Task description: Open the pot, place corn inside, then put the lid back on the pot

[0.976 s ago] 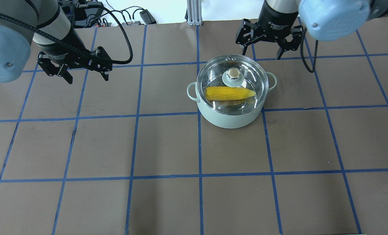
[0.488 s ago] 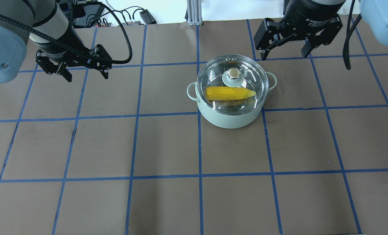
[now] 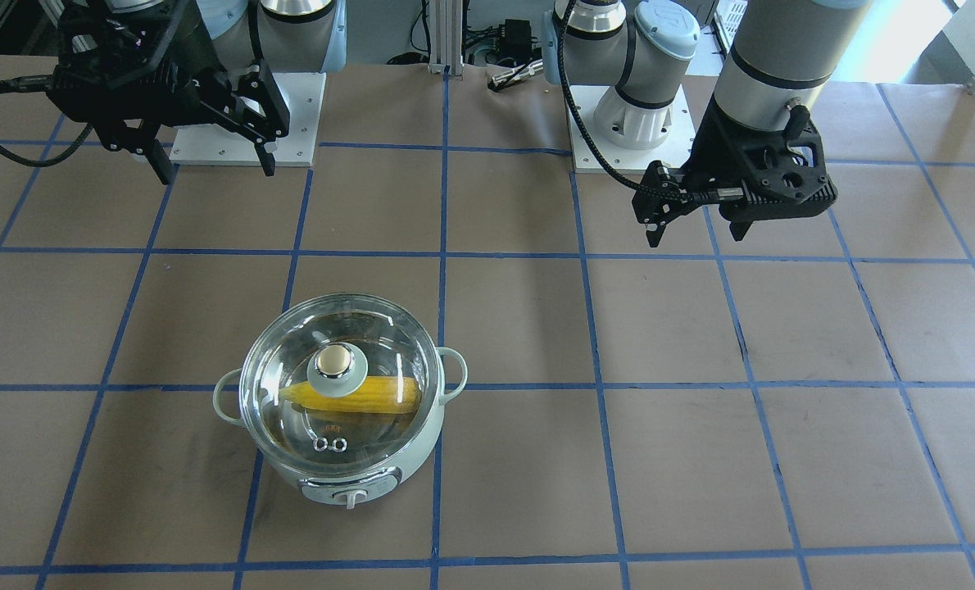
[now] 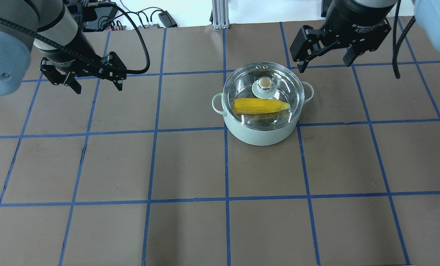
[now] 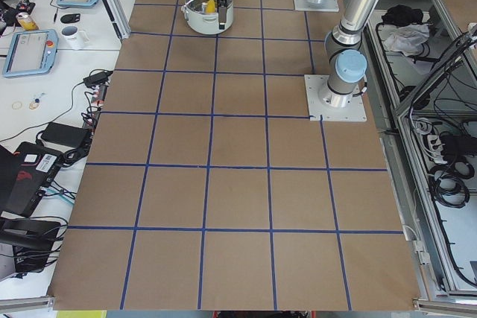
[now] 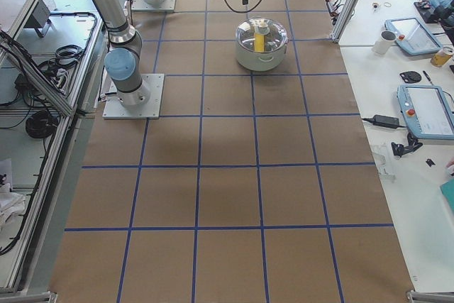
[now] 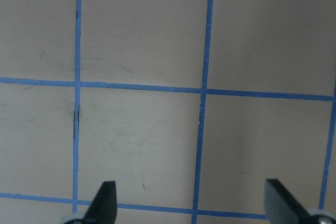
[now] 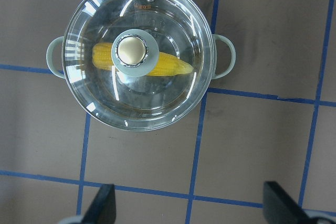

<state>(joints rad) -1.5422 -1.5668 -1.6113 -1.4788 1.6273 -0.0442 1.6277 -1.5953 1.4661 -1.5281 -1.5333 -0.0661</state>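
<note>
The pot stands upright on the surface, in the robot's right half, over a crossing of blue tape lines. The lid is seated on the pot's rim with its knob pointing up. Its two vent rings sit on the side of the control knob, away from the robot. The corn lies flat inside the pot beneath the glass. It runs from one loop handle toward the other, tapered tip toward the robot's right.

The left arm's fingers are spread wide over bare surface, well apart from the pot. The right arm's fingers are also spread wide. They are raised above the surface, apart from the lid, and touch neither lid nor pot. The right wrist view shows the whole closed pot beyond the fingertips.
</note>
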